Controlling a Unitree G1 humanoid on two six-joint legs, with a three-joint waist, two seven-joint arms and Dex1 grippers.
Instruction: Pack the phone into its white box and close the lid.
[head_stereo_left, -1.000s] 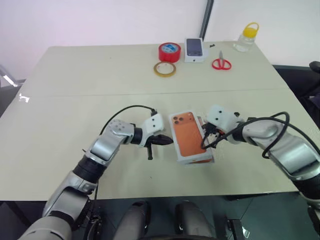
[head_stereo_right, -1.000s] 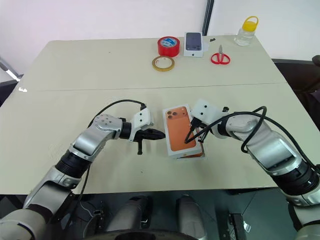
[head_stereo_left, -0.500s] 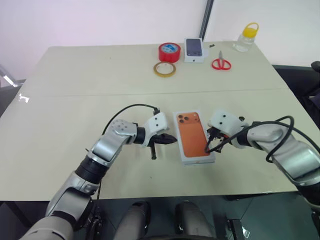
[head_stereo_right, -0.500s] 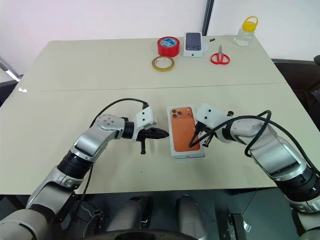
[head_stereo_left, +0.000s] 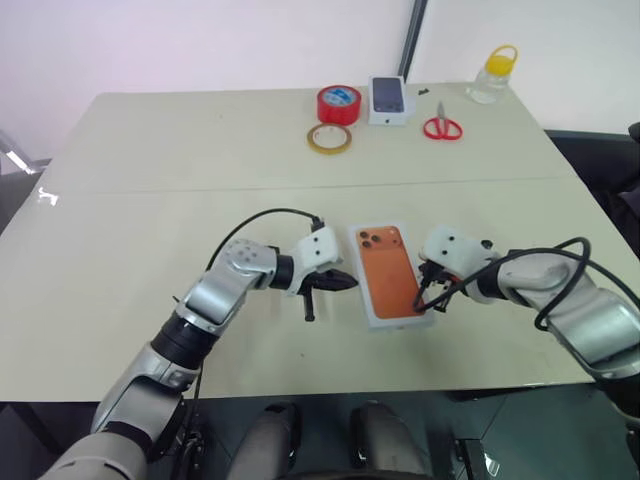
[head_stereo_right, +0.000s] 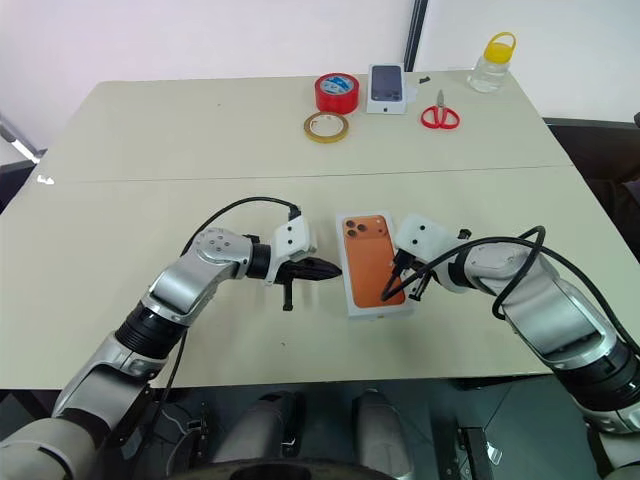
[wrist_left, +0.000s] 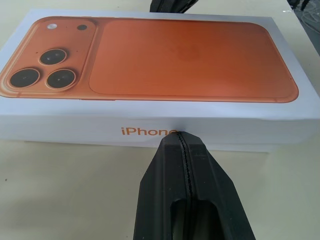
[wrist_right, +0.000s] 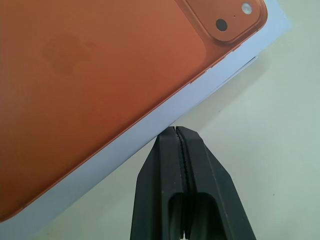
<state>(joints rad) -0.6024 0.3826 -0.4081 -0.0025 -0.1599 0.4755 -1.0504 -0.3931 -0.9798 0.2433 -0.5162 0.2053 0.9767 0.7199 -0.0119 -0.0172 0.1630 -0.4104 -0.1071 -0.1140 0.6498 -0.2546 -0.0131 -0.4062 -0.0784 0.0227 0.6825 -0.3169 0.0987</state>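
Far edge of the pale beige desk (head_stereo_left: 150, 200), as I logged it: a red roll of tape (head_stereo_left: 339, 104), a flatter tan ring of tape (head_stereo_left: 329, 138) just in front of it, a small white box with a dark phone picture (head_stereo_left: 389, 100), red-handled scissors (head_stereo_left: 442, 125), and a clear plastic bottle with a yellow cap (head_stereo_left: 494, 73) near the corner. All of these stood well apart from the work area; I saw nothing lying between them and the arms.

Near edge, centre: the shallow white cardboard lid with the orange phone picture (head_stereo_left: 391, 271) lay flat, picture up, with the three-lens camera print at its far left corner. In the left wrist view its long white side wall carried orange lettering, and a thin strip of the white box (wrist_left: 240, 148) showed under the lid's lower edge, so the lid sat over the box. The phone itself I could not see.

Left gripper (head_stereo_left: 348, 282): clenched on nothing, tip just beside the lid's left long side; whether it touched, I could not tell.

Right gripper (head_stereo_right: 388, 297): also clenched and empty, by the lid's right long side near its middle, the tip meeting the lid's edge in the right wrist view.
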